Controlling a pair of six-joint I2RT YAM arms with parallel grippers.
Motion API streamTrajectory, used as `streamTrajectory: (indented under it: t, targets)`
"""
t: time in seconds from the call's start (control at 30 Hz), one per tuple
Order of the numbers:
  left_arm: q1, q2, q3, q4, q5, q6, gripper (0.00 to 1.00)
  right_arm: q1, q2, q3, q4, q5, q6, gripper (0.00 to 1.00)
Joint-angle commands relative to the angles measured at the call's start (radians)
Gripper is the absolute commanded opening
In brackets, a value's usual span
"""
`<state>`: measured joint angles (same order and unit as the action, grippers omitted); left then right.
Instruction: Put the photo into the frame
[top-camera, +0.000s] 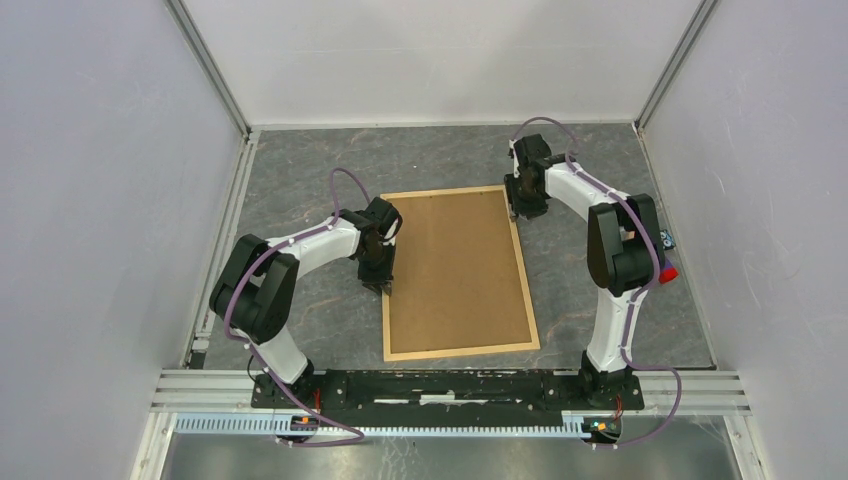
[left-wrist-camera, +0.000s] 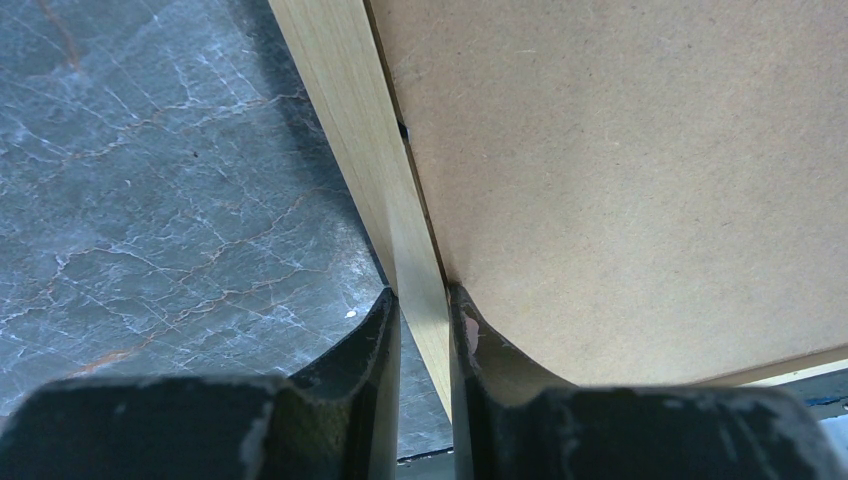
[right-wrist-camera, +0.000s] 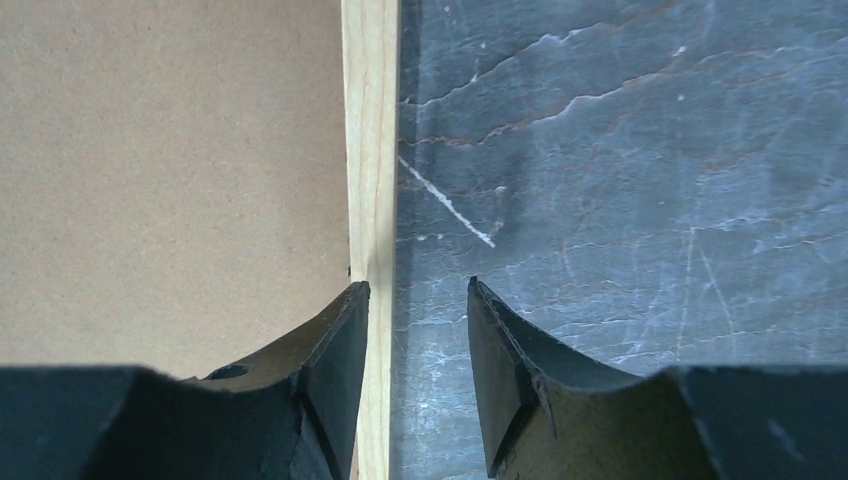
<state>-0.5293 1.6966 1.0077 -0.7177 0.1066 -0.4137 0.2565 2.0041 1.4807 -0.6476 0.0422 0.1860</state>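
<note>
frame (top-camera: 460, 352): flat on the table, centre of the top view, long sides running up and down the picture, lower end skewed slightly to the right; thin pale wood strips on all four sides.
backing board (top-camera: 455, 270): plain brown, filling the opening inside the strips; narrow dark gap between board and strip in the left wrist view.
table (top-camera: 300, 170): dark grey, marbled with pale and rusty veins.
walls (top-camera: 100, 200): pale, closing in the table at left, right and top of the top view.
left gripper (top-camera: 380, 286): at the frame's left long side, a little below its middle, pointing down.
left grip: narrow, clamped on the wood strip; in the wrist view one finger (left-wrist-camera: 375, 340) against the strip's outer side over the table, the other on the inner side at the board's edge, strip filling the space between.
right gripper (top-camera: 518, 212): at the frame's upper right corner in the top view, pointing down.
right grip: parted, holding nothing; in the wrist view the finger (right-wrist-camera: 335, 350) on the picture's left over the board's edge and the strip, the other out over bare table, part of the strip and a band of table showing in the gap.
scratch (right-wrist-camera: 445, 205): short white diagonal line on the table, just right of the strip, above the fingers in the right wrist view.
</note>
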Motion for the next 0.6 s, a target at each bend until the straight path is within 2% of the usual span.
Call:
streamTrajectory:
  t: [0.0, 0.57]
  targets:
    - [-0.021, 0.046, -0.037, -0.009, -0.012, 0.039, 0.02, 0.003, -0.006, 0.061, -0.024, 0.057, -0.014, 0.47]
    - [-0.021, 0.043, -0.035, -0.009, -0.007, 0.041, 0.02, 0.042, 0.042, 0.071, -0.036, 0.078, -0.017, 0.47]
